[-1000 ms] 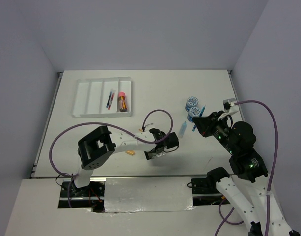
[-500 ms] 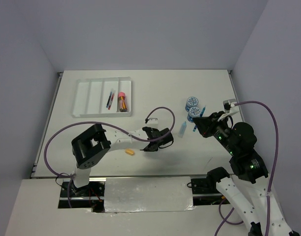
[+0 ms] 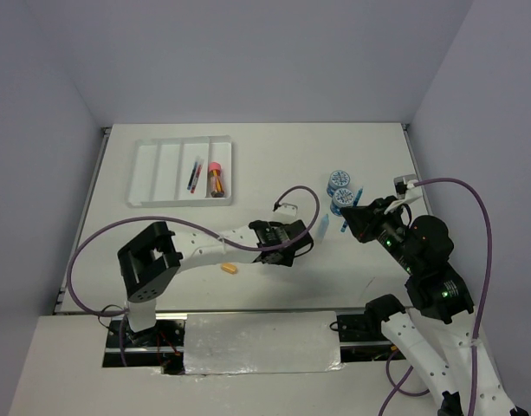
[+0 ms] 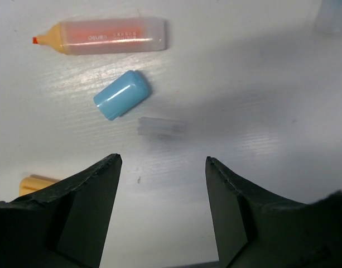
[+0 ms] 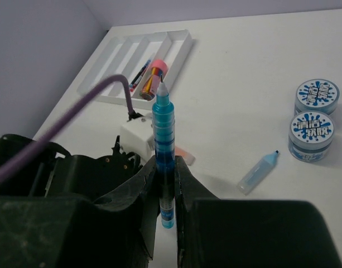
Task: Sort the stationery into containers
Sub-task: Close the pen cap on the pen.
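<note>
L claw point(image 4: 161, 162) apart, near glossy lt-blue cylinder point(image 4: 122, 95) | R claw point(image 5: 165, 170) clamped on ribbed blue pen point(image 5: 162, 128)

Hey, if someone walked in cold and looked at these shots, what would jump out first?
The right gripper clamped on a blue pen that juts out ahead of it. Then the left gripper, open and pointed at a light-blue cylinder and an orange highlighter. At the far left sits the white tray, with pens and a pink-capped piece inside.
</note>
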`<state>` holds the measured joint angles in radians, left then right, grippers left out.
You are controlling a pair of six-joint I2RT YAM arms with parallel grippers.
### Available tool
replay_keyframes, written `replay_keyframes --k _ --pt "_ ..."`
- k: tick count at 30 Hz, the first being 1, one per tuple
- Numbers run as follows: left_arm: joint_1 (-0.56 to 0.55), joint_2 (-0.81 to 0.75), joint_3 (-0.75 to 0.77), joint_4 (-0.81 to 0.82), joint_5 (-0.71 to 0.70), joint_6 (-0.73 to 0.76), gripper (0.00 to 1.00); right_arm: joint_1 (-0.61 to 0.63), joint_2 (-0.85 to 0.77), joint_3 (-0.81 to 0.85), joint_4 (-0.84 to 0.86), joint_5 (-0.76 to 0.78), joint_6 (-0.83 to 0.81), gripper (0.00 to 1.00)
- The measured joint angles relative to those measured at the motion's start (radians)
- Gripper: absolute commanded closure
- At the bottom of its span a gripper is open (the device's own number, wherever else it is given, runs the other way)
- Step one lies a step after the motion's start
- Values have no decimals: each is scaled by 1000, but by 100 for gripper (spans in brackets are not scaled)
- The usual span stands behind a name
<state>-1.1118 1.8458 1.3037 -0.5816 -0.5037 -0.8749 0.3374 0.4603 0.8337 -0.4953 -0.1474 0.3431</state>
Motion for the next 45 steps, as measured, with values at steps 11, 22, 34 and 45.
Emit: replay_keyframes --k 11,22,34,45 --pt "-3 65 260 -348 -91 -660 36 0 30 7 1 -4 -1 100" --pt "64 202 274 -390 4 -970 38 0 33 23 1 -19 -15 100" --pt "63 230 263 -367 56 -993 45 0 33 23 2 -37 -24 100" --pt "61 223 224 -361 55 -1019 52 0 33 23 2 -53 -24 100"
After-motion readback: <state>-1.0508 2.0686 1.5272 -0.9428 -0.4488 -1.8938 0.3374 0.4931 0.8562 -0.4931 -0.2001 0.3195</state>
